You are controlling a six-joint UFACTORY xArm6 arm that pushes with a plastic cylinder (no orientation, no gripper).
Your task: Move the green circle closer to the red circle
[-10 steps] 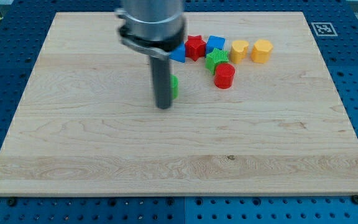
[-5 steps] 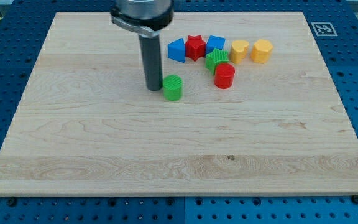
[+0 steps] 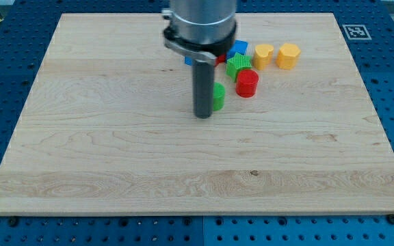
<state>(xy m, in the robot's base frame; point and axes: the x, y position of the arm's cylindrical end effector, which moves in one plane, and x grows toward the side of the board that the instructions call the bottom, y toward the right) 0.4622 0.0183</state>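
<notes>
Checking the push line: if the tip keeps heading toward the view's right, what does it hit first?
My tip already sits against the green circle, just left of it. Beyond that comes the red circle, slightly higher in view, so depth alignment is uncertain.

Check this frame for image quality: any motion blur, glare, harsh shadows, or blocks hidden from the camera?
Camera view: lighting is even and soft, no glare on the wooden board, only faint shadows. The arm's upper housing is slightly blurred; the blocks look sharp. The rod hides part of the green circle, my tip at its left, near the red circle.
</notes>
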